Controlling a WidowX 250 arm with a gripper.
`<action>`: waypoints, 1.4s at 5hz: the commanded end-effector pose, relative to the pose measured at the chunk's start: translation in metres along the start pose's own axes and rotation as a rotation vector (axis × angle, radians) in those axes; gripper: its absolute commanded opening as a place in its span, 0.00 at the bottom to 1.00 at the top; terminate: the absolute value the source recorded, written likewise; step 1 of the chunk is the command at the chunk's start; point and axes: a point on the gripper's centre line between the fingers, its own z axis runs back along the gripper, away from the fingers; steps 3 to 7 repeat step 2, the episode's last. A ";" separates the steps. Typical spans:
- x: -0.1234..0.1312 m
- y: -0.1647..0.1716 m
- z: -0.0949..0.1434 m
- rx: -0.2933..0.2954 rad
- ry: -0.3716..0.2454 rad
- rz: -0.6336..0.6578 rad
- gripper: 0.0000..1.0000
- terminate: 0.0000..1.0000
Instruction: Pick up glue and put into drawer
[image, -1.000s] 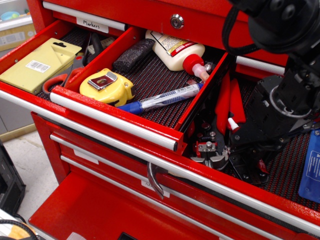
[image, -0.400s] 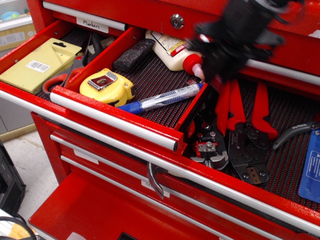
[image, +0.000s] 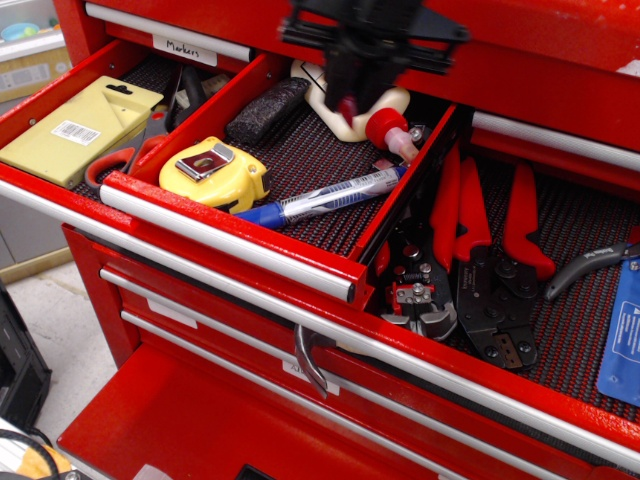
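My gripper (image: 352, 92) is a blurred black shape hanging over the back of the narrow red drawer (image: 225, 240), which has a short silver bar handle and a black ribbed liner. A small red piece that looks like the glue (image: 348, 108) sticks out below the fingertips, so the gripper seems shut on it. It hangs just above the large white bottle with a red cap (image: 368, 112). The rest of the tube is hidden by the fingers and the blur.
The narrow drawer holds a yellow tape measure (image: 213, 172), a blue pen (image: 320, 198) and a black block (image: 266, 110). The "Markers" drawer on the left holds a yellow box (image: 80, 128). The wide right drawer holds red-handled crimpers (image: 480, 250), pliers and a blue pack (image: 622, 330).
My gripper has lifted out of the wide right drawer and swung up and left to above the back of the narrow drawer, carrying the small red piece. The crimpers are now uncovered.
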 end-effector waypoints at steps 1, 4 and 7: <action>0.011 0.001 0.022 -0.043 -0.047 0.001 1.00 0.00; 0.011 0.001 0.022 -0.043 -0.047 0.001 1.00 1.00; 0.011 0.001 0.022 -0.043 -0.047 0.001 1.00 1.00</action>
